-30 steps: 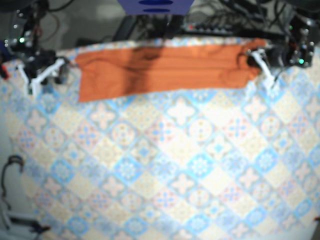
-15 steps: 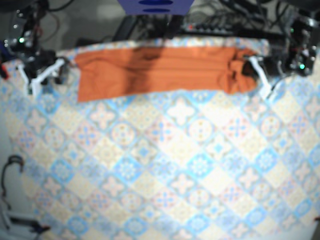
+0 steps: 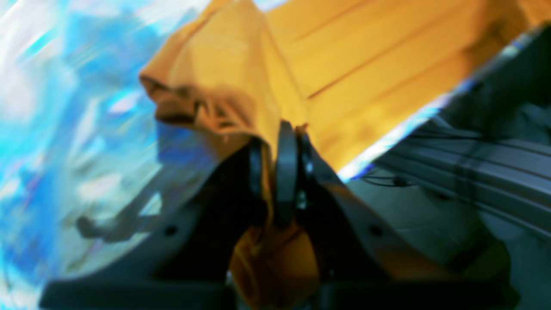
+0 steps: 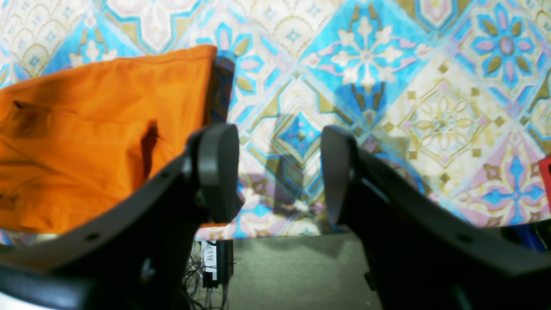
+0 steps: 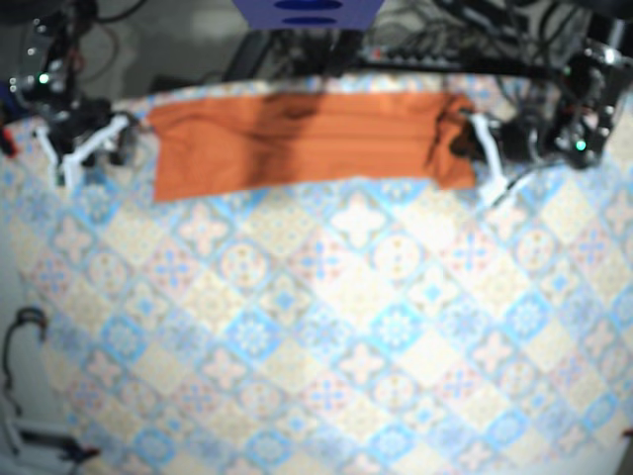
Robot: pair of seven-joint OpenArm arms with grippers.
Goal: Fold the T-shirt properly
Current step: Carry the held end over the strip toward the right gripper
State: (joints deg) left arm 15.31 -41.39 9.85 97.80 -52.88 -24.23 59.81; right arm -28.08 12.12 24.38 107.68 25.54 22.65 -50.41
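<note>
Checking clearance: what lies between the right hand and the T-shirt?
Only a strip of bare tablecloth separates right hand and T-shirt, per base view.

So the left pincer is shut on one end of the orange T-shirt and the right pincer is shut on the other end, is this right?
Not quite. The left pincer is shut on the orange T-shirt, but the right pincer is open and holds nothing: the right wrist view shows its jaws apart beside the shirt's other end.
</note>
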